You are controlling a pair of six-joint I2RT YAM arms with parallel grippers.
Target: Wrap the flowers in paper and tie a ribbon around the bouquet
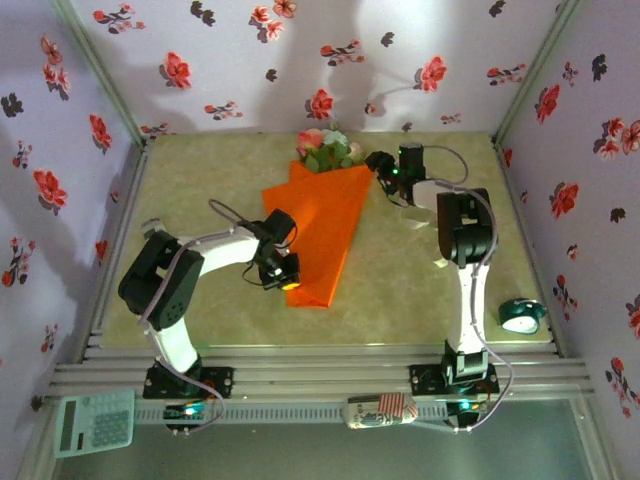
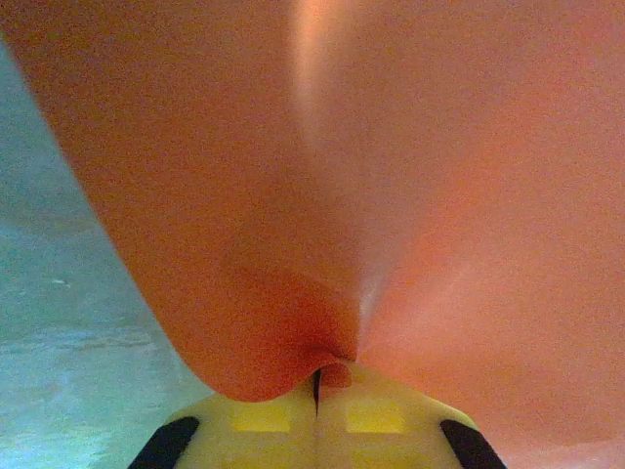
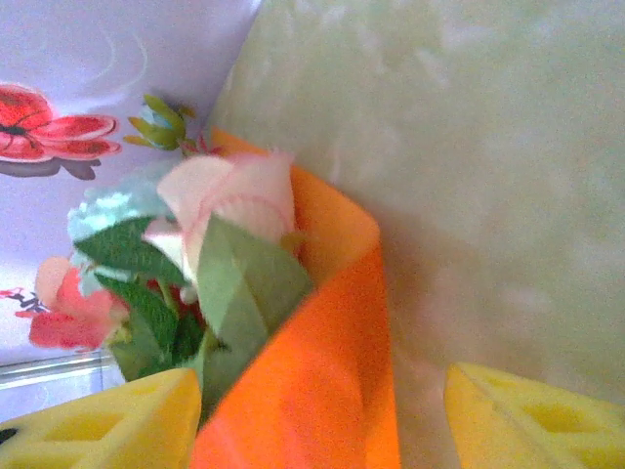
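There are 2 arms and 2 claws, 1 bright orange thin paper sheet (image 1: 320, 225) folded into a slim cone, and 1 small bunch of green-leaved artificial flowers (image 1: 325, 150) at its wide far end. All lie on the pale green mottled table (image 1: 420, 290). The narrow near tip of the cone sits in the left claw (image 1: 285, 282). In the left wrist view that claw (image 2: 315, 383) is closed, its 2 yellow fingers pinching a fold of the paper (image 2: 391, 195).

The right claw (image 1: 383, 172) is at the cone's wide end, just beside the blooms. Its wrist view shows the claw (image 3: 322, 420) spread wide, with the paper's edge (image 3: 332, 322) between the 2 yellow fingers (image 3: 107, 425) and touching neither that can be seen. At least 3 blooms show there (image 3: 210, 244): pink-cream, pale bluish and reddish pink.

The stems are hidden inside the paper. 1 grey calculator (image 1: 95, 422) lies at the near left, and 1 teal-and-white round object (image 1: 521, 316), too small to identify, at the right.
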